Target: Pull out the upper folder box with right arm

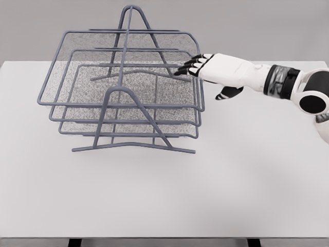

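Observation:
A grey wire rack (134, 147) stands on the white table (231, 195) and carries three mesh trays stacked one over another. The upper tray (51, 67) is the widest and sits level in the frame. My right hand (193, 67) comes in from the right at the upper tray's right rim. Its dark fingertips (186, 68) lie across that rim, slightly bent, over the mesh. The thumb (227, 93) hangs apart, outside and below the rim. The fingers do not close around the wire. The left arm is out of sight.
The middle tray (128, 121) and lower tray (128, 135) sit under the upper one, each shifted a little. The rack's A-shaped front leg (123, 90) stands before the trays. Bare tabletop spreads in front of and to the right of the rack.

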Available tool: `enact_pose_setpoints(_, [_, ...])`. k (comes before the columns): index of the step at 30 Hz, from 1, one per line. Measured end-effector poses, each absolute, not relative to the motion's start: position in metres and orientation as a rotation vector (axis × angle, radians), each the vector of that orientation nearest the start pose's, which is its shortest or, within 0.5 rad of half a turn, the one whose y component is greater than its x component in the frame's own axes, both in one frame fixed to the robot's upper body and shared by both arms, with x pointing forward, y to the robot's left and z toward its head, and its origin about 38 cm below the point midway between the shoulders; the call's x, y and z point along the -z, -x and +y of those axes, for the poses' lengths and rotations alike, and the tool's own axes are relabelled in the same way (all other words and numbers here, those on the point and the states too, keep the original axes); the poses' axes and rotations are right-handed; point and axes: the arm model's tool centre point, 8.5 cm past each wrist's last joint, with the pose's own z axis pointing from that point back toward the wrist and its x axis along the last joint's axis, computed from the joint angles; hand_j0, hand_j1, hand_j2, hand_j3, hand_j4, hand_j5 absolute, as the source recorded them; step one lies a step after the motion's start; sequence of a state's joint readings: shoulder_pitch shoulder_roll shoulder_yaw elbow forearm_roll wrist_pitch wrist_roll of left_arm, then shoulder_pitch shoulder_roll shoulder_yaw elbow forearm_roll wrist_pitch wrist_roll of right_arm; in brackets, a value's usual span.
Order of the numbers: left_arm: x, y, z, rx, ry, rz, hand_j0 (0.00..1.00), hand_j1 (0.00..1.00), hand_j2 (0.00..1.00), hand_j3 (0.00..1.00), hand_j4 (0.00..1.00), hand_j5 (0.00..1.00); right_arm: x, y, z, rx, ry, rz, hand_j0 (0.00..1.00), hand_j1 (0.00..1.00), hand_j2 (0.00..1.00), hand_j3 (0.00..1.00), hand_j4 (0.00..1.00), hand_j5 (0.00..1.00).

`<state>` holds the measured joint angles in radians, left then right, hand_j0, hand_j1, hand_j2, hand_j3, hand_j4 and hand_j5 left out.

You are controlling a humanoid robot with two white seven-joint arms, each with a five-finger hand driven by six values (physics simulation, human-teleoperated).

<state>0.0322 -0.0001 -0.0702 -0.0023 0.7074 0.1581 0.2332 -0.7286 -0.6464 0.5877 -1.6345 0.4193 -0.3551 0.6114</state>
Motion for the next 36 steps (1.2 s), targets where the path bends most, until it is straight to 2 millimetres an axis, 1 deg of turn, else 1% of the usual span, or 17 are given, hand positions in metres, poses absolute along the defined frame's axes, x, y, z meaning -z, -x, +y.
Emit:
enact_pose_setpoints(2, [0.257,0.046,0.277,-0.624,-0.268,0.228,1.0,1.0,1.0,1.0,1.0,1.0,-0.26,-0.438,-0.211,-2.052,0.434,-1.55,1.0,1.0,1.0,1.0,1.0,1.0])
enact_pose_setpoints(4, [0.257,0.045,0.277,-0.624,-0.267,0.226,1.0,1.0,1.0,1.0,1.0,1.0,-0.253,-0.436,-0.213,-2.042,0.414,-1.541,1.0,1.0,1.0,1.0,1.0,1.0])
enact_pose_setpoints(6, [0.257,0.045,0.277,-0.625,-0.267,0.228,1.0,1.0,1.0,1.0,1.0,1.0,-0.25,-0.435,-0.215,-2.036,0.406,-1.539,1.0,1.0,1.0,1.0,1.0,1.0])
enact_pose_setpoints(7, [0.257,0.044,0.277,-0.625,-0.266,0.226,1.0,1.0,1.0,1.0,1.0,1.0,-0.245,-0.433,-0.216,-2.025,0.391,-1.533,1.0,1.0,1.0,1.0,1.0,1.0])
enact_pose_setpoints(9, [0.257,0.046,0.277,-0.625,-0.267,0.228,1.0,1.0,1.0,1.0,1.0,1.0,-0.246,-0.432,-0.221,-2.027,0.392,-1.531,1.0,1.0,1.0,1.0,1.0,1.0])
enact_pose_setpoints(15, [0.257,0.046,0.277,-0.624,-0.267,0.228,1.0,1.0,1.0,1.0,1.0,1.0,-0.252,-0.428,-0.255,-2.038,0.424,-1.488,1.0,1.0,1.0,1.0,1.0,1.0])
enact_pose_setpoints(17, [0.257,0.045,0.277,-0.624,-0.267,0.227,1.0,1.0,1.0,1.0,1.0,1.0,-0.241,-0.421,-0.271,-1.997,0.403,-1.473,1.0,1.0,1.0,1.0,1.0,1.0])
enact_pose_setpoints(18, [0.257,0.046,0.277,-0.624,-0.268,0.228,1.0,1.0,1.0,1.0,1.0,1.0,-0.24,-0.419,-0.28,-1.98,0.408,-1.47,1.0,1.0,1.0,1.0,1.0,1.0])
enact_pose_setpoints(21, [0.257,0.045,0.277,-0.624,-0.267,0.227,1.0,1.0,1.0,1.0,1.0,1.0,-0.253,-0.418,-0.297,-1.996,0.455,-1.457,1.0,1.0,1.0,1.0,1.0,1.0])
enact_pose_setpoints(22, [0.257,0.045,0.277,-0.624,-0.267,0.227,1.0,1.0,1.0,1.0,1.0,1.0,-0.254,-0.416,-0.303,-2.002,0.465,-1.445,1.0,1.0,1.0,1.0,1.0,1.0])
enact_pose_setpoints(24, [0.257,0.046,0.277,-0.624,-0.268,0.228,1.0,1.0,1.0,1.0,1.0,1.0,-0.251,-0.412,-0.317,-1.979,0.465,-1.434,1.0,1.0,1.0,1.0,1.0,1.0])
enact_pose_setpoints(28, [0.257,0.046,0.277,-0.624,-0.268,0.228,1.0,1.0,1.0,1.0,1.0,1.0,-0.262,-0.41,-0.336,-2.015,0.523,-1.398,1.0,1.0,1.0,1.0,1.0,1.0])
enact_pose_setpoints(31, [0.257,0.045,0.277,-0.624,-0.267,0.227,1.0,1.0,1.0,1.0,1.0,1.0,-0.265,-0.407,-0.348,-2.017,0.538,-1.371,1.0,1.0,1.0,1.0,1.0,1.0])
enact_pose_setpoints(33, [0.257,0.046,0.277,-0.624,-0.268,0.228,1.0,1.0,1.0,1.0,1.0,1.0,-0.255,-0.4,-0.36,-1.984,0.515,-1.352,1.0,1.0,1.0,1.0,1.0,1.0])
enact_pose_setpoints(34, [0.257,0.046,0.277,-0.624,-0.268,0.228,1.0,1.0,1.0,1.0,1.0,1.0,-0.256,-0.398,-0.367,-1.951,0.512,-1.365,1.0,1.0,1.0,1.0,1.0,1.0])
enact_pose_setpoints(35, [0.257,0.045,0.277,-0.624,-0.267,0.227,1.0,1.0,1.0,1.0,1.0,1.0,-0.256,-0.395,-0.373,-1.955,0.517,-1.358,1.0,1.0,1.0,1.0,1.0,1.0])
enact_pose_setpoints(36, [0.257,0.046,0.277,-0.624,-0.268,0.228,1.0,1.0,1.0,1.0,1.0,1.0,-0.261,-0.394,-0.378,-1.959,0.529,-1.359,1.0,1.0,1.0,1.0,1.0,1.0])
